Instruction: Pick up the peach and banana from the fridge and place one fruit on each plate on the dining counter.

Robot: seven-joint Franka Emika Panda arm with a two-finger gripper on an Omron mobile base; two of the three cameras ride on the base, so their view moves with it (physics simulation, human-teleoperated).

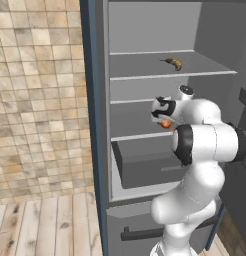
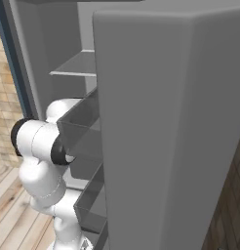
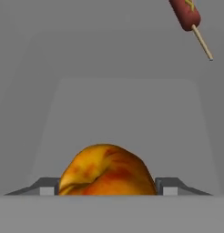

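I am closing on the peach [image 3: 106,170] inside the fridge [image 1: 97,125].

The gripper [image 3: 106,186] is reaching onto a middle shelf, its 2 fingertips [image 3: 49,186] sitting tight against either side of the round fruit, which is lying dead centre between them; the jaws are pinching it, so I judge a straight pull-out comes next. The banana [image 1: 172,63] is lying on the shelf above, long axis across the shelf. A sausage on a stick [image 3: 189,20] is lying further back.
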